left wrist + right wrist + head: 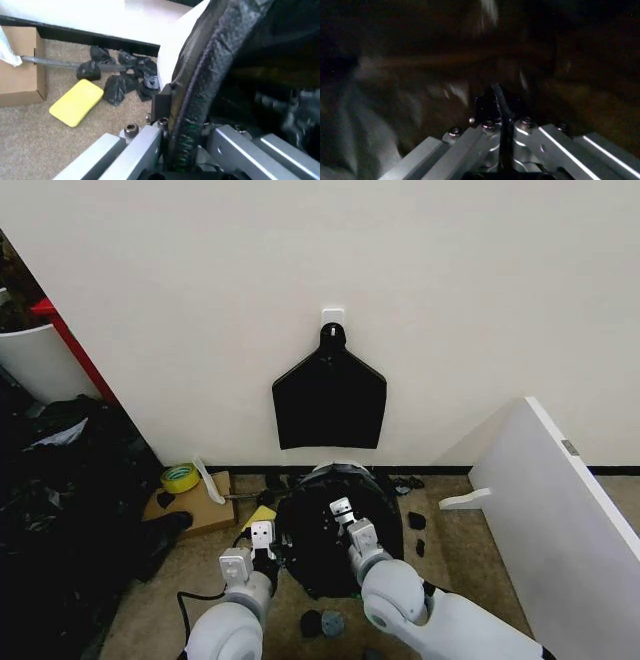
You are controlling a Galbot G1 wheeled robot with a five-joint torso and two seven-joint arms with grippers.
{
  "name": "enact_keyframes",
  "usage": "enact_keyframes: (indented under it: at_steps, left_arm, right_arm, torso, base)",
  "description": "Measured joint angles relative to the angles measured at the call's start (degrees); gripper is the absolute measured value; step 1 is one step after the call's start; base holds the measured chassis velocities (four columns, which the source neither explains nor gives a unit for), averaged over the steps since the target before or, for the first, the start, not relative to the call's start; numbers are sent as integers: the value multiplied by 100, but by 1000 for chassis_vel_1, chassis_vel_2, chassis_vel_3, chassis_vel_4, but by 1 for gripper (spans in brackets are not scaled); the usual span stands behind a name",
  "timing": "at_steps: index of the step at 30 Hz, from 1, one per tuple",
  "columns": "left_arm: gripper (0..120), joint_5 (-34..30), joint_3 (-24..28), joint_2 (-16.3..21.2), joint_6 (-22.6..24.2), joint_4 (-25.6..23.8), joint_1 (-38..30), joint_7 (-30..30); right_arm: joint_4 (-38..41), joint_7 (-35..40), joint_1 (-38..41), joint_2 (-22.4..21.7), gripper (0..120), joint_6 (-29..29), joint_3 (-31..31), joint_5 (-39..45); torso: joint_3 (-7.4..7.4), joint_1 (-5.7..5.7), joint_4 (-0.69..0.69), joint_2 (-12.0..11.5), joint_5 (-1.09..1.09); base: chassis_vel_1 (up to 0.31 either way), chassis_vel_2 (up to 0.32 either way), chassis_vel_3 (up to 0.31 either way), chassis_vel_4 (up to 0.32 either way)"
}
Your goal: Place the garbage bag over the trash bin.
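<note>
Claws (263,532) (343,508) pinching garbage bag (325,530), bin wall (175,48)

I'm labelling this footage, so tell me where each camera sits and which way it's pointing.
Head view: from the robot's head, looking forward and down at the garbage bag over the trash bin; both arms show.
Left wrist view: on the left arm, along the left gripper pinching the bag's rim.
Right wrist view: on the right arm, facing dark bag film; right gripper shows.
All share the bag.
</note>
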Motion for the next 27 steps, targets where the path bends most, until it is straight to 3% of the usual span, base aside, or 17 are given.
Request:
enact_keyframes:
  at_steps: [6, 15, 23, 24, 27]
  left_arm:
    - [0, 2, 2, 0, 10, -173, 101, -9]
    - [0, 20, -8, 19, 36, -337, 206, -32]
    - [0, 13, -13, 1, 38, -279, 177, -38]
    - [0, -18, -18, -11, 38, -238, 156, -40]
    - [0, -119, -49, -42, 42, -163, 104, -48]
  right_arm:
    - [-301, 177, 38, 64, 0, -590, -7, -291]
    - [-820, 30, 82, 124, 0, -693, -2, -1316]
    - [-855, -493, -26, -17, 0, 433, 39, -1945]
    - [-795, -660, -70, -80, 0, 778, 52, -2034]
    - [-669, -981, -160, -217, 7, 1406, 56, -2211]
  torso:
    - [0, 0, 0, 0, 0]
    - [0, 0, 0, 0, 0]
    - [0, 0, 0, 0, 1]
    - [0, 0, 0, 0, 1]
    - [0, 0, -1, 0, -1]
  base:
    - [0, 0, 0, 0]
    - [0, 0, 0, 0]
    - [0, 0, 0, 0]
    - [0, 0, 0, 0]
    - [0, 0, 0, 0]
